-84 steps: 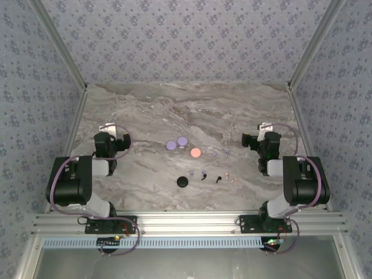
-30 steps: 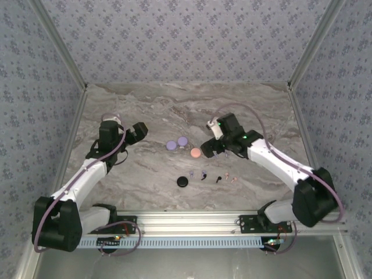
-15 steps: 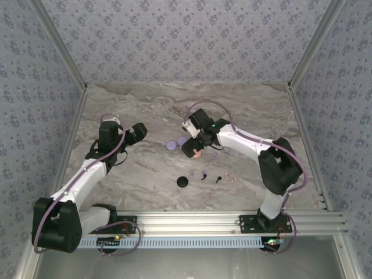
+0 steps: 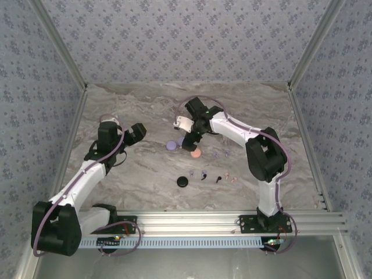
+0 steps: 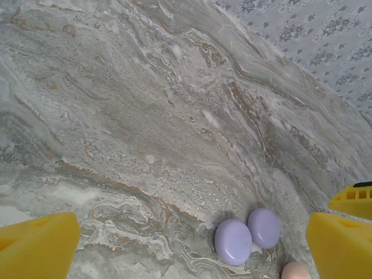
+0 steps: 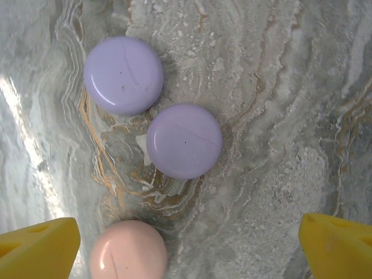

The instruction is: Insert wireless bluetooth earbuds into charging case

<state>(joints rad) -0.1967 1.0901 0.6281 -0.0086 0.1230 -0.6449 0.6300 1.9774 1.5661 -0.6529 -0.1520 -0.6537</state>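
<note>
Grey marbled tabletop carries one pale pink round disc, two lilac round discs just beyond it, and one black round disc nearer the bases. Tiny stemmed earbuds, too small to count, lie loose beside and right of the pink disc. The right hand hangs wide open over the right lilac disc, and the left hand is open well left of it.

Light was bright and even, shadows faint. White glare streaked the marble table at the right wrist view's left edge.
</note>
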